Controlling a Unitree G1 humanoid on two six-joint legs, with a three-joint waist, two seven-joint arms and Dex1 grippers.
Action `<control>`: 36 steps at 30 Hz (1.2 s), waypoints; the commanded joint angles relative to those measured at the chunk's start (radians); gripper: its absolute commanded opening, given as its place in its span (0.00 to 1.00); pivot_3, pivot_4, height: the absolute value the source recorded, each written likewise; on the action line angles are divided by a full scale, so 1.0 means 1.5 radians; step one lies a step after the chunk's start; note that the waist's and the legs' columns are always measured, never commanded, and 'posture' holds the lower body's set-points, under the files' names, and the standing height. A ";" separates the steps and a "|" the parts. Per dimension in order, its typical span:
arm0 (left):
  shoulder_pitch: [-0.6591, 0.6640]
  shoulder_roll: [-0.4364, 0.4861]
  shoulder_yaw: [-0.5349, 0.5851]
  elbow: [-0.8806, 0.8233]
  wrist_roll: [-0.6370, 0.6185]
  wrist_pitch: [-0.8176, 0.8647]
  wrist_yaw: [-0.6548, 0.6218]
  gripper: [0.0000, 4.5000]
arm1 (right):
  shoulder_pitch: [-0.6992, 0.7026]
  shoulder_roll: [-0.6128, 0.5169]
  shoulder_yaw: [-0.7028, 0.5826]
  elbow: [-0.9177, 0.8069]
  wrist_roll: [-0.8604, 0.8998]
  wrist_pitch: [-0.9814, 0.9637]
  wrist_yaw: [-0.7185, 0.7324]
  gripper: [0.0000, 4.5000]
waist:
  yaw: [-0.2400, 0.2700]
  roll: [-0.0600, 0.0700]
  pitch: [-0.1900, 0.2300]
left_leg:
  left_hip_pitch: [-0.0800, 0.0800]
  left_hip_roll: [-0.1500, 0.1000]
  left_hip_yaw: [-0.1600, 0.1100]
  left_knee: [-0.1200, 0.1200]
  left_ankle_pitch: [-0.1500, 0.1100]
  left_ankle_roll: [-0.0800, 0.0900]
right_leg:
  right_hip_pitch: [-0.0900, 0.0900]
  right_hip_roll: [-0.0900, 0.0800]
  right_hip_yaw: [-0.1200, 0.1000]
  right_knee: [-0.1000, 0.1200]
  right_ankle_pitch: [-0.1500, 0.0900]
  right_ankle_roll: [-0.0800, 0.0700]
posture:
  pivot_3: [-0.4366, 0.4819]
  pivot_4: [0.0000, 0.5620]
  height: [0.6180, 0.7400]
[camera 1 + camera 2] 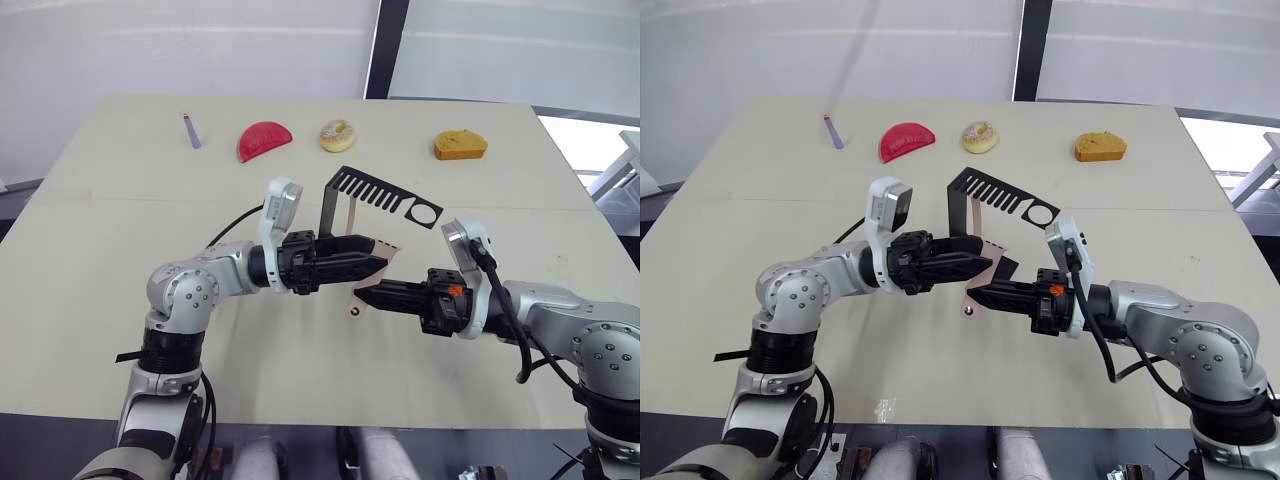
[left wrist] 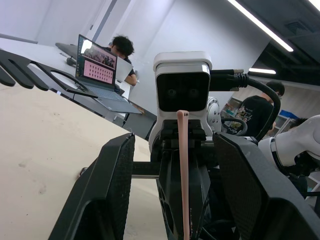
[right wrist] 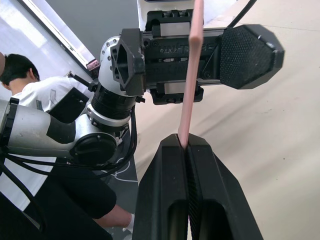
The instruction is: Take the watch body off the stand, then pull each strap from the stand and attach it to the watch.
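Observation:
The black stand (image 1: 385, 196) rises mid-table, and one pink strap (image 1: 352, 214) hangs from its slotted top arm. My right gripper (image 3: 186, 142) is shut on the other pink strap (image 3: 190, 85), gripping it edge-on between its fingertips. Its holed end sticks out below the fingers (image 1: 355, 309). My left gripper (image 1: 372, 262) faces the right one tip to tip, just above it. It is open, with its fingers (image 2: 107, 190) spread either side of the strap (image 2: 183, 165). The watch body is hidden.
Along the table's far edge lie a purple stick (image 1: 191, 131), a red slice (image 1: 264, 140), a donut (image 1: 337, 135) and an orange bread piece (image 1: 460, 146). A person (image 3: 30, 100) stands close to the table, and another sits at a laptop (image 2: 97, 62).

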 commanded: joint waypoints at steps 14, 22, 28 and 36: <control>-0.018 0.012 -0.009 -0.011 -0.008 -0.006 -0.010 0.32 | -0.013 0.003 -0.003 -0.011 0.008 -0.010 -0.013 0.00 | 0.001 0.000 0.000 | 0.000 0.000 0.000 0.000 0.000 0.000 | 0.000 0.000 0.000 0.000 0.000 0.000 | 0.48 0.27 0.98; -0.009 0.011 -0.009 -0.019 -0.015 -0.014 -0.017 0.20 | -0.014 0.005 -0.003 -0.010 0.007 -0.011 -0.015 0.00 | 0.000 0.000 0.000 | 0.000 0.000 0.000 0.000 0.000 0.000 | 0.000 0.000 0.000 0.000 0.000 0.000 | 0.48 0.27 0.98; -0.001 0.017 -0.006 -0.024 -0.023 -0.010 -0.026 0.01 | -0.012 0.003 -0.008 -0.010 0.009 -0.011 -0.017 0.00 | 0.001 0.000 0.000 | 0.000 0.000 0.000 0.000 0.000 0.000 | 0.000 0.000 0.000 0.000 0.000 0.000 | 0.48 0.27 0.98; -0.006 0.014 -0.005 -0.014 -0.022 -0.015 -0.025 0.01 | -0.010 -0.002 -0.017 -0.008 0.015 -0.010 -0.017 0.00 | 0.001 0.000 0.000 | 0.000 0.000 0.000 0.000 0.000 0.000 | 0.000 0.000 0.000 0.000 0.000 0.000 | 0.48 0.27 0.98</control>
